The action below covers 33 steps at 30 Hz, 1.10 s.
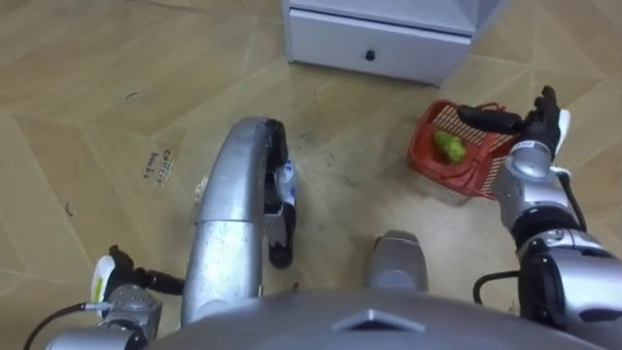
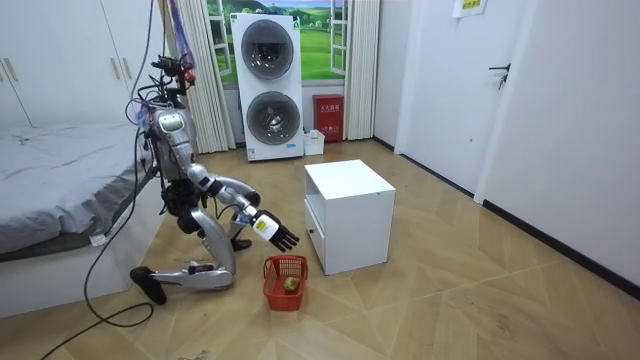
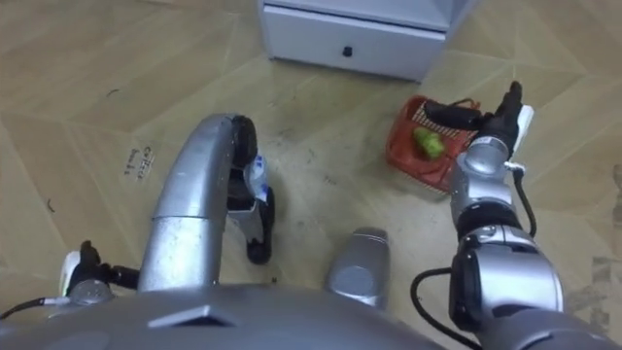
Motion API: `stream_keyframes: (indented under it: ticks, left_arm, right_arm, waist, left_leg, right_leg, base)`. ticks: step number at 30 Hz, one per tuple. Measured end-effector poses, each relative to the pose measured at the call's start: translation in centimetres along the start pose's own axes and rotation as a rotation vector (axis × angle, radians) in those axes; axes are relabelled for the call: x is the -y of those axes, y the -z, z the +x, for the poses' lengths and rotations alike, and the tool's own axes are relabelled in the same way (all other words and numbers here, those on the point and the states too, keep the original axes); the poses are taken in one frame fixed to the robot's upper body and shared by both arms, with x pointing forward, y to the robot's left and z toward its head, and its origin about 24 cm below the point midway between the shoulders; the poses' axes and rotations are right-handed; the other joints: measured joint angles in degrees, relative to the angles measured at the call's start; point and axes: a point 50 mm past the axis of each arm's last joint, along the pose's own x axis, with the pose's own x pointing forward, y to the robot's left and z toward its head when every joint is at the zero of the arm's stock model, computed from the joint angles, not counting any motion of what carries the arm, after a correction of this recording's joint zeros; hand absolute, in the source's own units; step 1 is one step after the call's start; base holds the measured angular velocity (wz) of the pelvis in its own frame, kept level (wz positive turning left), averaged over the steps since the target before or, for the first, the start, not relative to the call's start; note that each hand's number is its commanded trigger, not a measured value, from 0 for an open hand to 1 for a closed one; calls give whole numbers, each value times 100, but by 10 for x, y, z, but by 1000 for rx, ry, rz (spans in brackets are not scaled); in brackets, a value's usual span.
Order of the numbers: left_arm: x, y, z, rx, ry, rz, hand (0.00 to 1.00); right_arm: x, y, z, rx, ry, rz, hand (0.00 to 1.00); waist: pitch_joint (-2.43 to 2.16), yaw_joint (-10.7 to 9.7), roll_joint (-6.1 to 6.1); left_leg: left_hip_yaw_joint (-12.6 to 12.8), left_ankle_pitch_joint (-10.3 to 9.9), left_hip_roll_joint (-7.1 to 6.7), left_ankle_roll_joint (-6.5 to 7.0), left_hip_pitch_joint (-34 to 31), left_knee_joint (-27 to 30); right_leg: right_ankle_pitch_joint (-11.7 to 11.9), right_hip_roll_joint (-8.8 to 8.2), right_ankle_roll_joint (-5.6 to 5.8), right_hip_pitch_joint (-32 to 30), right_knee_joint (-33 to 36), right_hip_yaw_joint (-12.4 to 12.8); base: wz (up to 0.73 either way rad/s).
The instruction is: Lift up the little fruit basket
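Low at the near left, the left hand (image 1: 121,275) hangs close to the floor (image 1: 97,87), fully open. Farther out on the right, the right hand (image 1: 536,122) hovers, fingers stretched straight, above the red fruit basket (image 1: 428,160), gripping nothing. That basket sits on the floor with a green fruit (image 1: 448,146) inside, just before the white drawer cabinet (image 1: 374,44). The robot kneels beside a bed (image 2: 50,170).

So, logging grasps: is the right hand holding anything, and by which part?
Nothing: the right hand hovers open above the fruit basket, not gripping it.
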Motion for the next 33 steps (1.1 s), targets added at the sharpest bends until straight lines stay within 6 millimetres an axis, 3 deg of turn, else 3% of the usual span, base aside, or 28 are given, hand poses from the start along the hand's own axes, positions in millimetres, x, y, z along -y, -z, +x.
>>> stream_keyframes:
  ticks: [2, 3, 4, 9, 14, 19, 28, 33]
  left_arm:
    - [0, -1, 0, 14, 16, 0, 0]
    - [4, -3, -1, 20, 29, 0, 0]
    - [8, -4, -2, 33, 56, 8, 0]
    - [13, -3, -4, 35, 101, 30, 0]
    - [18, 6, -7, 35, 139, 74, 0]
    - [23, 7, -9, 42, 192, 110, 0]
    - [27, -1, -10, 74, 238, 92, 0]
    - [27, 1, -10, 66, 249, 87, 0]
  right_arm:
    - [4, 0, 1, 10, 7, -36, 0]
    - [7, -3, 2, 19, 11, -45, 0]
    - [8, -3, 3, 24, 12, -63, 0]
    - [13, -2, 4, 8, 21, -87, 0]
    - [20, -10, 9, 20, 38, -86, 0]
    - [27, -20, 15, 29, 31, -86, 0]
    - [31, -20, 20, -16, -5, -106, 0]
    - [35, -21, 22, -21, -35, -149, 0]
  waist:
    - [9, -24, -47]
    - [45, -15, -3]
    - [48, 10, 101]
    - [31, -5, 107]
    - [7, 14, 171]
    - [50, 120, 274]
    - [48, 384, 426]
    - [56, 561, 443]
  left_leg:
    - [-43, -41, -87, -175, -56, 197]
    - [-124, -52, -56, -214, -94, 263]
    - [-236, -29, -99, -343, -149, 256]
    - [-253, 17, -100, -499, -193, 127]
    - [-251, 37, -93, -536, -377, 124]
    - [-157, 46, -74, -547, -497, 94]
    - [-101, 76, -51, -593, -581, 29]
    - [-73, 84, -32, -610, -642, 9]
  right_leg:
    - [-134, 44, -59, 81, 287, 167]
    - [-144, 125, -56, 39, 353, 191]
    - [-163, 210, -52, -33, 396, 236]
    - [-186, 226, -28, -227, 512, 354]
    - [-196, 235, -6, -452, 585, 395]
    - [-196, 208, -5, -661, 643, 488]
    - [-201, 202, 5, -891, 677, 663]
    - [-210, 183, 24, -995, 745, 672]
  base:
    - [-16]
    - [-23]
    - [-23]
    - [-6]
    - [0]
    - [-1]
    - [-3]
    - [-2]
